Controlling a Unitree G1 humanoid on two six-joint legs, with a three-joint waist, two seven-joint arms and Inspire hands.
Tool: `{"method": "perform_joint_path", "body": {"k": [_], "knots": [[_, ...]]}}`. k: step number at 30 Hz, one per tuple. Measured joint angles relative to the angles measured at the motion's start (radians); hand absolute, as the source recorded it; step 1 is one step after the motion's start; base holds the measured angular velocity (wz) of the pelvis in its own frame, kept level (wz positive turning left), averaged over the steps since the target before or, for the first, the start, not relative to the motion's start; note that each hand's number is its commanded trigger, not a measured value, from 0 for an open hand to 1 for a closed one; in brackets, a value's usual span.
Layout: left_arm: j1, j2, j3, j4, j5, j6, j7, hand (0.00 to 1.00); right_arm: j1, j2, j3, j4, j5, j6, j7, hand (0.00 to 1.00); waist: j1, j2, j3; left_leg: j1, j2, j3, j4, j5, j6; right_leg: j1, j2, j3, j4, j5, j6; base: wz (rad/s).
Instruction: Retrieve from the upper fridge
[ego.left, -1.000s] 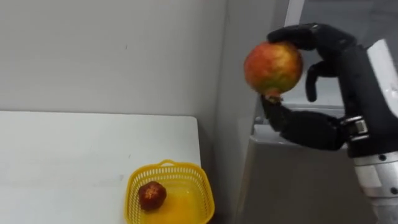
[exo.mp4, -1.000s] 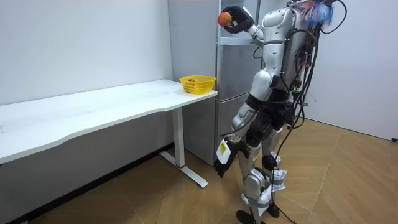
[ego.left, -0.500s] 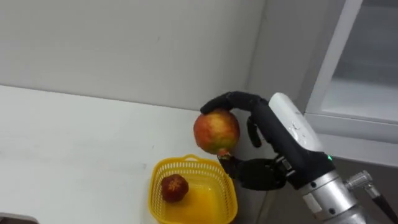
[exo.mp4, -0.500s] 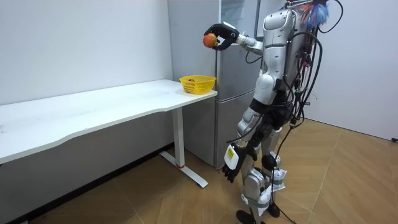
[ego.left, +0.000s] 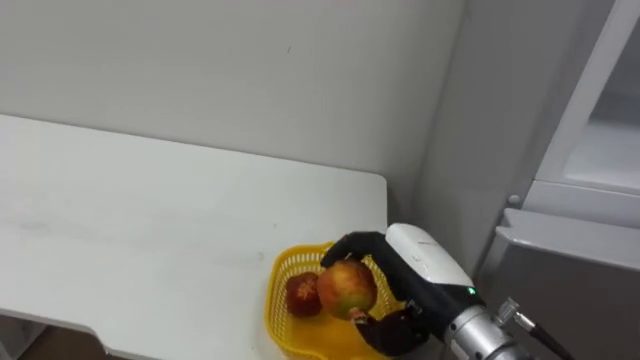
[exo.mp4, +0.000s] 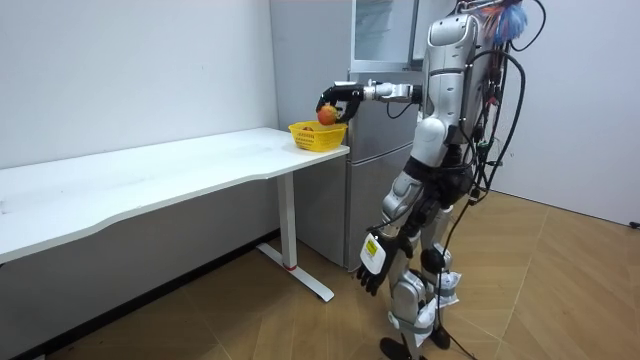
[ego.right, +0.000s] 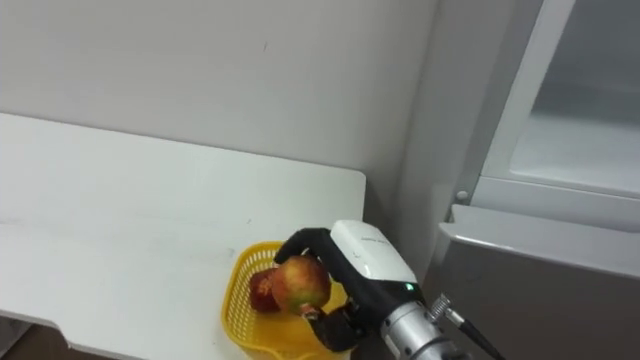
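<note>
As right hand (ego.left: 415, 262) grips apple (ego.left: 347, 288) — basket (ego.left: 276, 300), table-edge (ego.left: 372, 215)

The apple (ego.left: 346, 288) is red mottled yellow-green, the right hand (ego.left: 397, 256) black with a white back, the fruit (ego.left: 302, 296) at nine o'clock darker red, the basket (ego.left: 282, 264) yellow, the desk (ego.left: 150, 220) white

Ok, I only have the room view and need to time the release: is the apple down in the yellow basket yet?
Observer: The right hand has its fingers curled over the apple and its thumb under it, still above the yellow basket rim. It does not touch the bottom yet.
Operator: Anything in there?
Observer: One smaller dark red fruit, to the apple's left.
Operator: Space left?
Observer: Bare basket floor shows in front of both fruits.
</note>
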Motion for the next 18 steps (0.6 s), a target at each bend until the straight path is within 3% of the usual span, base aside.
{"method": "perform_joint_path", "body": {"k": [5, 7, 8, 18], "knots": [[0.003, 0.000, 0.000, 0.000, 0.001, 0.018, -0.008, 0.00, 0.000, 0.004, 0.004, 0.031, -0.014, 0.004, 0.008, 1.00, 0.001, 0.005, 0.0031, -0.002, -0.001, -0.003, 0.001, 0.000, 0.000, 0.004, 0.000, -0.002, -0.003, 0.000, 0.000, 0.00], [0.002, 0.000, 0.000, -0.001, 0.001, 0.019, -0.011, 0.00, 0.000, 0.005, 0.004, 0.040, -0.015, 0.013, 0.010, 0.80, 0.001, 0.005, 0.0035, -0.002, -0.001, -0.004, 0.001, 0.000, 0.000, 0.006, 0.000, -0.003, -0.003, 0.000, 0.000, 0.00], [0.002, 0.000, 0.000, -0.002, 0.001, 0.019, -0.016, 0.00, 0.000, 0.005, 0.004, 0.048, -0.015, 0.018, 0.014, 0.02, 0.001, 0.005, 0.0034, -0.002, -0.001, -0.004, 0.001, 0.000, 0.000, 0.006, 0.000, -0.003, -0.003, 0.000, 0.000, 0.00], [0.003, 0.000, -0.001, -0.017, 0.000, 0.020, -0.018, 0.00, 0.000, 0.015, 0.004, 0.097, -0.015, 0.026, 0.018, 0.00, -0.001, 0.007, 0.0040, -0.003, -0.001, -0.008, 0.002, 0.000, 0.000, 0.007, 0.000, -0.008, -0.004, 0.000, 0.000, 0.00]]}}
